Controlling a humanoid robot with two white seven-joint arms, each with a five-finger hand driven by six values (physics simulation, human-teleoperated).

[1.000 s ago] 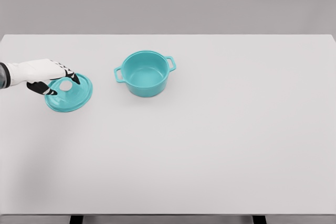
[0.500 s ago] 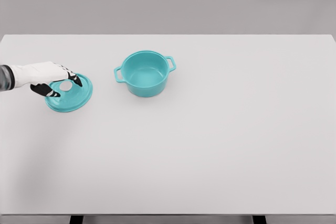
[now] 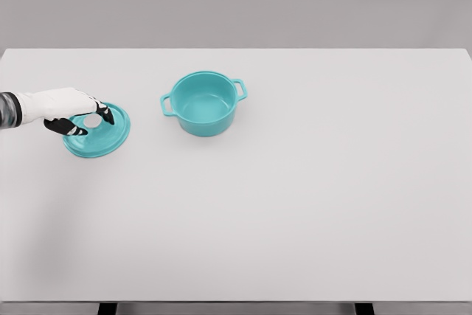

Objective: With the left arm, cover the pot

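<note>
On the white table (image 3: 310, 197) you see one teal pot (image 3: 203, 102), uncovered, and one teal lid (image 3: 99, 134) lying flat, well apart to its left. One hand, the left hand (image 3: 70, 108), has its fingers curled around the lid's knob.

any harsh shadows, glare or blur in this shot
Head view: flat, even light with only faint soft shadows under the pot and lid, no glare on the white table, everything in focus; the left hand over the lid's knob looks a little soft-edged.
</note>
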